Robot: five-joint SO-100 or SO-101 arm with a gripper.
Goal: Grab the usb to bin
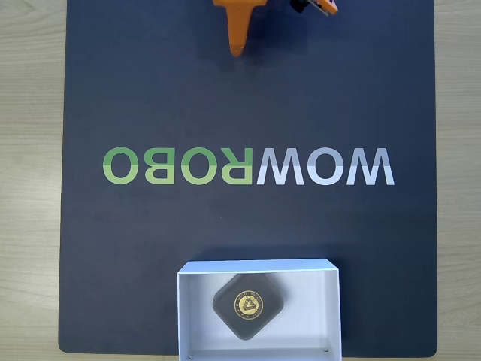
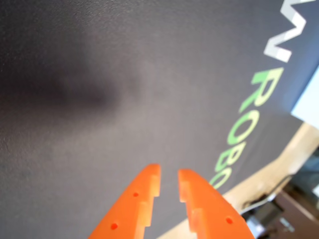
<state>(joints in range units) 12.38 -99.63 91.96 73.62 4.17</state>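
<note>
Usb (image 1: 248,306) lies inside the bin (image 1: 258,266) at the mat's near edge — gripper (image 2: 169,180) well apart, fingers slightly parted, empty.

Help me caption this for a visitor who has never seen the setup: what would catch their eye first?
Probably the big upside-down WOWROBO lettering in white and green across the middle of the dark mat in the fixed view. Next, the white bin at the mat's bottom edge, with the usb and its gold emblem lying inside. The orange gripper hangs over bare mat at the top edge, fingers slightly apart, holding nothing.
</note>
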